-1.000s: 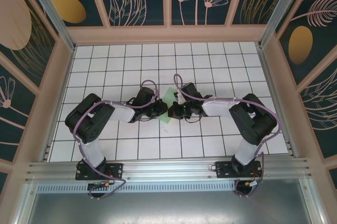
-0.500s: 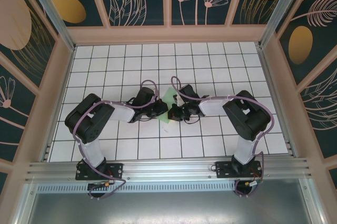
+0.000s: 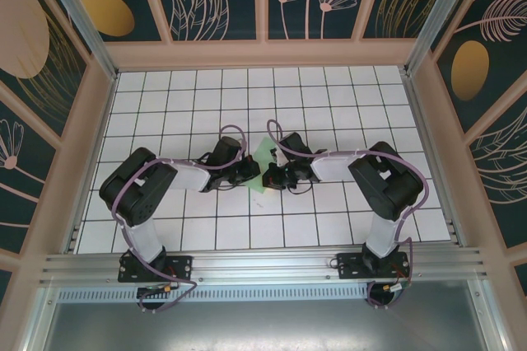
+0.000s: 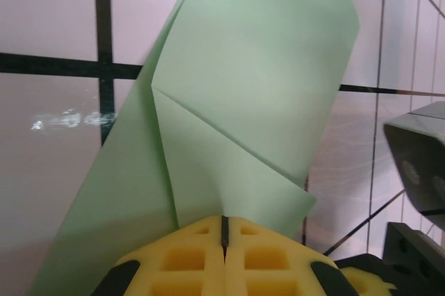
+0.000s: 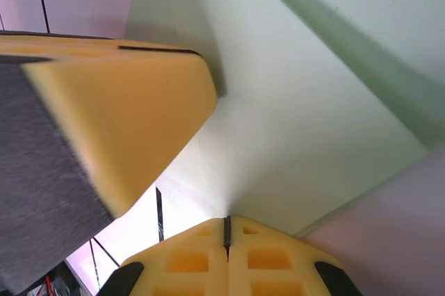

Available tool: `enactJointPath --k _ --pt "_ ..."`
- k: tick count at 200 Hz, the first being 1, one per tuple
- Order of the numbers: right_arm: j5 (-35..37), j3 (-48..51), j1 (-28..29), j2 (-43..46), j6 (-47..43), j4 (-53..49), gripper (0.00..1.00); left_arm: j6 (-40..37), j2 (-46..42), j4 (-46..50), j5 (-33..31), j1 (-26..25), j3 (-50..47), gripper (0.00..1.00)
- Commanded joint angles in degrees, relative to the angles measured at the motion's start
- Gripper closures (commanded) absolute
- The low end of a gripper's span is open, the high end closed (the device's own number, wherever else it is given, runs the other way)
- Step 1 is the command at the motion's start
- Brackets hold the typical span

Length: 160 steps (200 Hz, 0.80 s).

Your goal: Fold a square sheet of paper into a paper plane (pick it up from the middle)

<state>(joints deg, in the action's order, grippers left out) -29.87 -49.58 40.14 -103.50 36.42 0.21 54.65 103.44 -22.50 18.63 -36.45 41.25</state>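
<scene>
Sheet of paper [image 3: 263, 156] sits at the centre of the tiled table [image 3: 165, 95], pale green, partly folded: left wrist view shows 2 creases meeting at a point on its left edge, with 1 flap laid over the rest [image 4: 243, 101]. It lies mostly flat on the tiles, with the folded flap raised a little. Left gripper [image 3: 249, 172] is on it at about 8 o'clock, yellow fingers pressed together with the paper's lower corner pinched in the seam [image 4: 224, 230]. Right gripper [image 3: 272, 176] is on it at about 4 o'clock, also clamped shut on a paper corner [image 5: 226, 230]; paper [image 5: 313, 87] fills most of that view, and the left gripper's yellow pad [image 5: 118, 122] sits just beside it at 9 o'clock. The 2 grippers are nearly touching. Versus 1 s ago: the right arm's elbow has swung inward toward 9 o'clock and its gripper has come down a little. Paper and left arm are basically where they were. No visible change over the last half second.
</scene>
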Motion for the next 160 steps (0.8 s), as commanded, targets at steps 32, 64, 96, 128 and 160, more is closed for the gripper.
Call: enactJointPath --k 32,64,96,128,160 --pt "0.0 -4.7 2.2 1.6 -1.2 -3.9 1.00 -0.6 2.8 1.2 -1.0 0.0 -1.4 0.99" --pt "0.9 -5.8 3.1 0.6 -0.6 -4.2 1.00 -1.3 2.6 2.0 -1.7 -0.1 -1.4 0.99" --pt "4.1 -4.9 2.8 -0.9 -0.3 -5.1 1.00 -1.5 2.7 2.0 -1.4 -0.1 -1.0 0.99" --pt "4.8 -2.7 2.8 -1.5 -0.4 -5.6 1.00 -1.7 2.6 2.4 -1.7 0.0 -0.9 0.99" --pt "5.8 -1.3 2.9 -1.3 -1.7 -7.6 1.00 -1.6 3.2 2.3 -1.8 -0.1 -0.9 0.99"
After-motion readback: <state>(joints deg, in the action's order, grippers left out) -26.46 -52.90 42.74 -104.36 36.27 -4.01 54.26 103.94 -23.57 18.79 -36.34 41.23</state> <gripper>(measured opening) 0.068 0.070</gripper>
